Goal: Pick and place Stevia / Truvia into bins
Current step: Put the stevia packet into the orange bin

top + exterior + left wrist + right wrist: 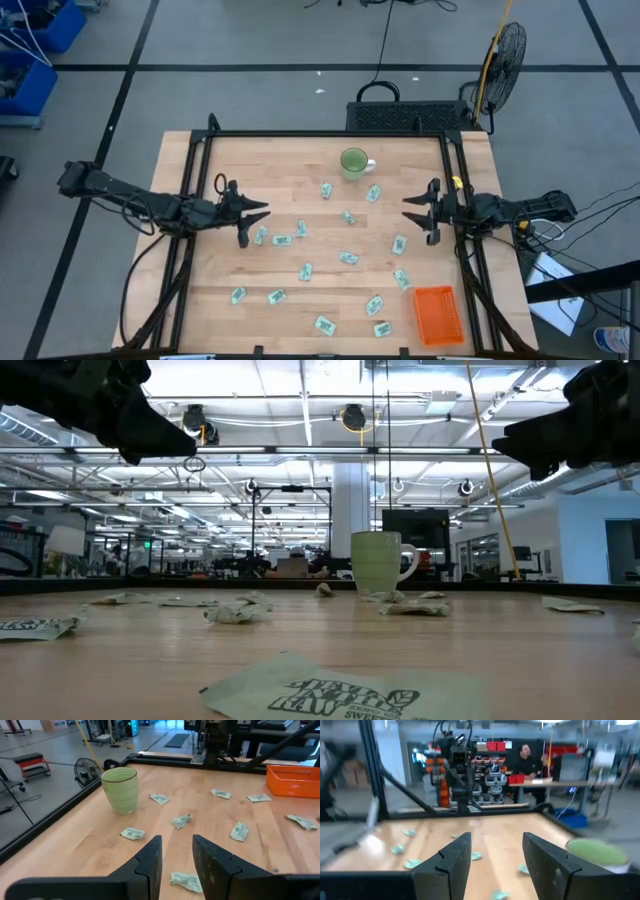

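Many sachets [347,258] lie scattered on the tabletop [200,285], none yet in the bin [436,314]. We hold both grippers, left [256,213] and right [414,211], raised with fingers apart, ready to pick.

Grey floor [250,40] w/ dark lines; fan [503,55] stood nearby; ceiling lights [300,380] were bright; red shelves [492,765] behind.
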Robot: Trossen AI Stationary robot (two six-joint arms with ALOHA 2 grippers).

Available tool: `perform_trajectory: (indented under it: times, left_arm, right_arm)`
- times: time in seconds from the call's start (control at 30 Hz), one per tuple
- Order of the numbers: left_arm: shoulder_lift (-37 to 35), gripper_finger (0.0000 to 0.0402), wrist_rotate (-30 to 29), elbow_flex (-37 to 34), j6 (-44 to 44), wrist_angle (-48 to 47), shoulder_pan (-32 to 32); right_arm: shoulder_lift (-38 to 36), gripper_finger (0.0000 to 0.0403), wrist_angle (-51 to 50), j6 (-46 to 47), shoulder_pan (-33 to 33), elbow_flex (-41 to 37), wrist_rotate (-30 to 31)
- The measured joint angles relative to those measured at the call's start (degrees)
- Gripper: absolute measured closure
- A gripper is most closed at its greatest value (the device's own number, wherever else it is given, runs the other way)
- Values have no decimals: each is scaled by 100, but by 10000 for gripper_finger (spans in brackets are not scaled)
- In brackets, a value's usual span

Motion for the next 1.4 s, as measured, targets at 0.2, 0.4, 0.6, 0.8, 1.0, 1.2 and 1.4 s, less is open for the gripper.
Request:
perform_trajectory:
  times: [0.2,0.4,0.6,0.8,1.0,1.2,1.4]
  left_arm:
    - [-2,289,-22,0,306,8,27]
    - [-2,289,-135,0,471,146,156]
    - [-2,289,-134,0,472,232,420]
    - [-2,289,-132,0,580,1119,727]
    - [8,289,615,0,688,2446,991]
    - [127,289,706,2,799,3665,1154]
    - [131,289,574,2,1247,3735,1181]
  right_arm:
    - [0,231,-32,699,-3,-2,13]
    - [64,232,88,199,-15,-2,614]
    - [824,232,524,3,-15,339,603]
    - [2651,232,231,-18,-19,1477,594]
    - [4684,232,39,-62,-195,2568,297]
    - [6252,232,2182,-19,-568,3052,337]
    - [6646,232,3878,243,-732,3276,342]
